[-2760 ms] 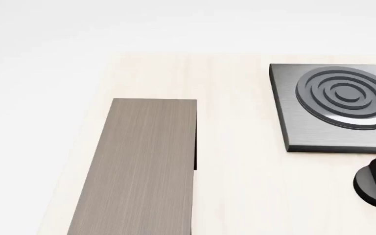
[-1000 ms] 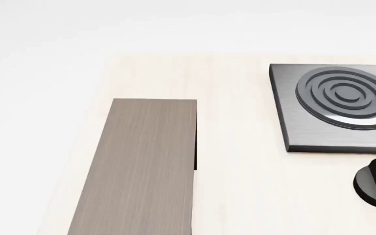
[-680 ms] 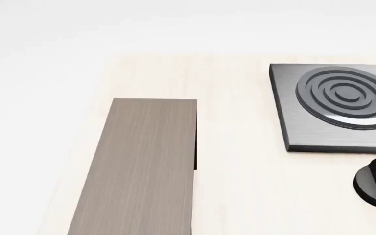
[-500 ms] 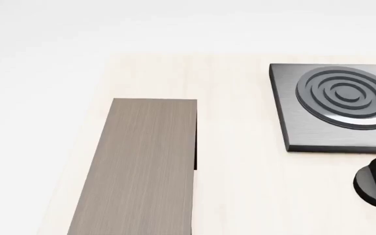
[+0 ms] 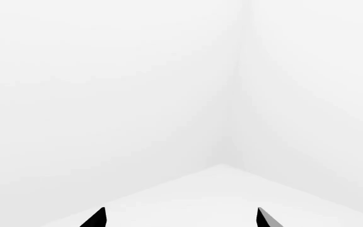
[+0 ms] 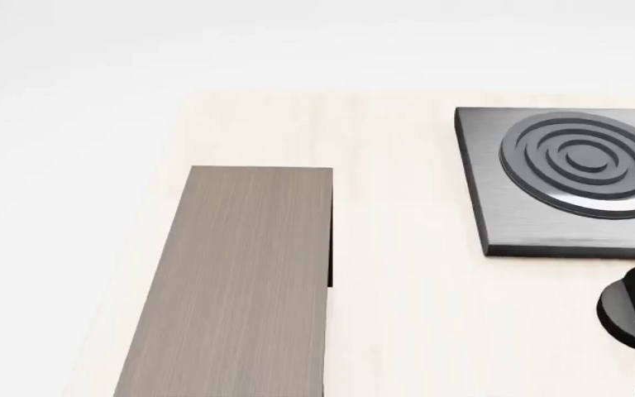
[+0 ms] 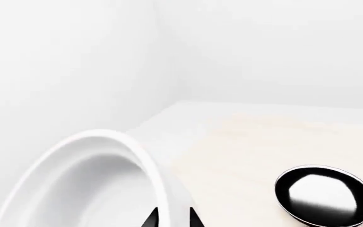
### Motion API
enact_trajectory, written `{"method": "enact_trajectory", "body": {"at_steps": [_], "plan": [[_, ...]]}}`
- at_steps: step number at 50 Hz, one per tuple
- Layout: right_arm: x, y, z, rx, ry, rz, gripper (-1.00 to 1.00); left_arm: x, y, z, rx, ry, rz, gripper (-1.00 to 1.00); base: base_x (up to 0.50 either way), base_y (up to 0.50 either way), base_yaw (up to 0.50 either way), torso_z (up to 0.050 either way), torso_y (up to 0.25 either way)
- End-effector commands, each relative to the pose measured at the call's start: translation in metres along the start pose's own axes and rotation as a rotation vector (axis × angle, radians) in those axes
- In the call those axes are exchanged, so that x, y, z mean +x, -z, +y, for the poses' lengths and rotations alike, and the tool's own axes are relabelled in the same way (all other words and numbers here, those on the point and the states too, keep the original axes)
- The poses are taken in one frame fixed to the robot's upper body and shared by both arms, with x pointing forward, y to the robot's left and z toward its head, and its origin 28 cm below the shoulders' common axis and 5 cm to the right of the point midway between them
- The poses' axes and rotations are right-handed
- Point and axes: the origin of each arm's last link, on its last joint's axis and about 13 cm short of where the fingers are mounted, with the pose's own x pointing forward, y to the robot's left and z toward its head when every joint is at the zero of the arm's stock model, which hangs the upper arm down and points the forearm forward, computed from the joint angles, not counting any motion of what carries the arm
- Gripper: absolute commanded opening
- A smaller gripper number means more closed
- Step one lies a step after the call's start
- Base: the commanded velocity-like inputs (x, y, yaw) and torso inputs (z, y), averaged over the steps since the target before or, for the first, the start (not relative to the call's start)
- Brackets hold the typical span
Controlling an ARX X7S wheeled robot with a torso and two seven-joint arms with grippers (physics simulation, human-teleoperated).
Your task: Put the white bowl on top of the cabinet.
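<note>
While gripping white bowl point(image 7: 87, 189) rim, right hand point(image 7: 172, 218) narrowly closed, left hand point(image 5: 178, 217) spread, empty.

The cabinet point(image 6: 241, 281) fills the lower left of the head view: a long rectangular box with a flat grey-brown wood-grain top, running from mid-frame down past the bottom edge. A thin strip of its dark side shows along the right edge. Its top is bare. The white bowl point(image 7: 74, 184) sits in the lower left of the right wrist view, glossy, deep, thick-rimmed, tilted so its opening faces the camera, cut off by the frame. It does not appear in the head view.
</note>
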Motion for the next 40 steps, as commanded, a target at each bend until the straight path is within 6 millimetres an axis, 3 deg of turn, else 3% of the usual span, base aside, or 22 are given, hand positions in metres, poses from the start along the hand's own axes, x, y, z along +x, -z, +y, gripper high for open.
{"method": "enact_trajectory", "body": {"at_steps": [1, 13, 31, 40], "plan": [[0.002, -0.025, 0.023, 0.044, -0.108, 0.020, -1.00, 0.001, -0.003, -0.001, 0.001, 0.000, 0.000, 1.00, 0.00, 0.00, 0.00, 0.000, 0.000], [0.002, -0.031, 0.050, 0.070, -0.175, 0.062, -1.00, 0.001, -0.002, -0.001, 0.003, 0.000, 0.002, 1.00, 0.00, 0.00, 0.00, 0.000, 0.001], [-0.021, -0.042, 0.081, 0.084, -0.317, 0.107, -1.00, 0.001, -0.002, 0.000, 0.000, 0.000, 0.004, 1.00, 0.00, 0.00, 0.00, 0.000, 0.001], [-0.035, -0.040, 0.093, 0.077, -0.452, 0.223, -1.00, 0.001, -0.001, 0.000, 0.001, 0.001, 0.004, 1.00, 0.00, 0.00, 0.00, 0.000, 0.001]]}}
